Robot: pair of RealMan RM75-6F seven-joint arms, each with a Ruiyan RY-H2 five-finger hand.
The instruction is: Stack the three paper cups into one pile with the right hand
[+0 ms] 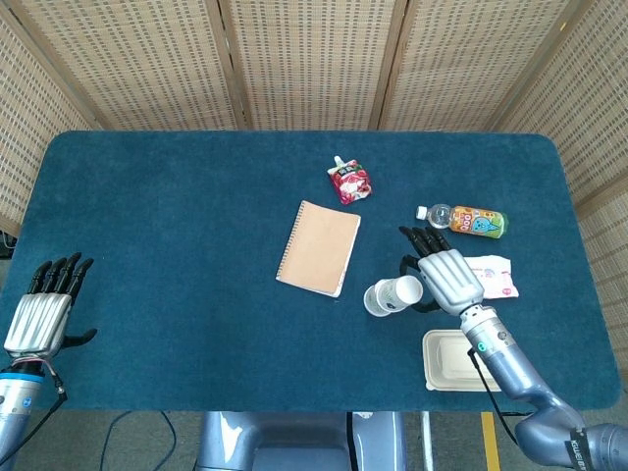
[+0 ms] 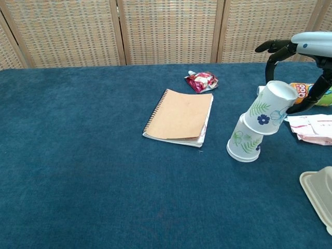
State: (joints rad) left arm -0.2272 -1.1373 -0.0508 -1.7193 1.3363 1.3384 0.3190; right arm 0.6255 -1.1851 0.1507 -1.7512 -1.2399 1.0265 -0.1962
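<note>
Two cups at right of centre, right hand (image 2: 298,62) gripping tilted cup (image 2: 268,107) over upturned cup (image 2: 243,141), left hand (image 1: 39,312) at lower left, fingers straight, holding nothing

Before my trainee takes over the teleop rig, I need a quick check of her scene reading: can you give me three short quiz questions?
1. True or false: the held cup sits tilted over the upside-down cup.
2. Which hand holds a cup? A) left hand B) right hand
3. What lies nearest the table's middle?

Key: 1 true. 2 B. 3 the notebook.
</note>
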